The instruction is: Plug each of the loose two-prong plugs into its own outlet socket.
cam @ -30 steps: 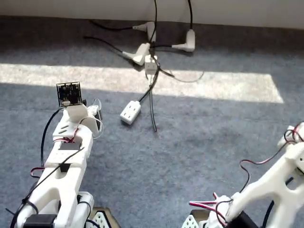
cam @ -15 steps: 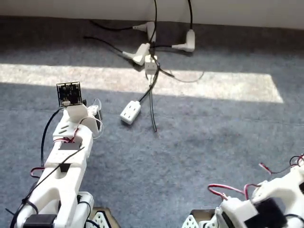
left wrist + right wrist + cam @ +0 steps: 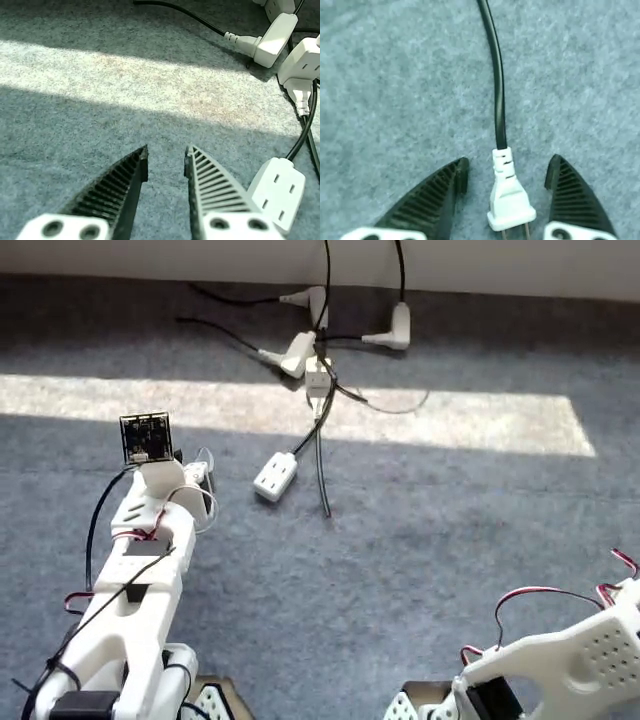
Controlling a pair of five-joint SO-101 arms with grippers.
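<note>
A loose white two-prong plug (image 3: 508, 199) on a black cable (image 3: 496, 85) lies flat on the grey carpet. My right gripper (image 3: 508, 167) is open, one finger on each side of the plug and neither touching it. My left gripper (image 3: 166, 153) hovers low over bare carpet, open by a narrow gap and holding nothing. A white outlet block (image 3: 275, 192) lies just beside it, socket slots facing up; this block (image 3: 275, 476) sits mid-carpet in the high view. My left arm (image 3: 148, 540) stands at the left, my right arm (image 3: 560, 665) low at the bottom right.
More white outlet blocks (image 3: 298, 352) and plugs (image 3: 399, 326) on black cords cluster near the back wall. A sunlit band (image 3: 480, 420) crosses the carpet. A black cord (image 3: 321, 475) runs forward past the middle block. Two further outlet blocks (image 3: 273, 40) lie beyond my left gripper.
My right arm has swung down and now lies low across the bottom right corner of the high view. The left arm and the outlet blocks have not moved.
</note>
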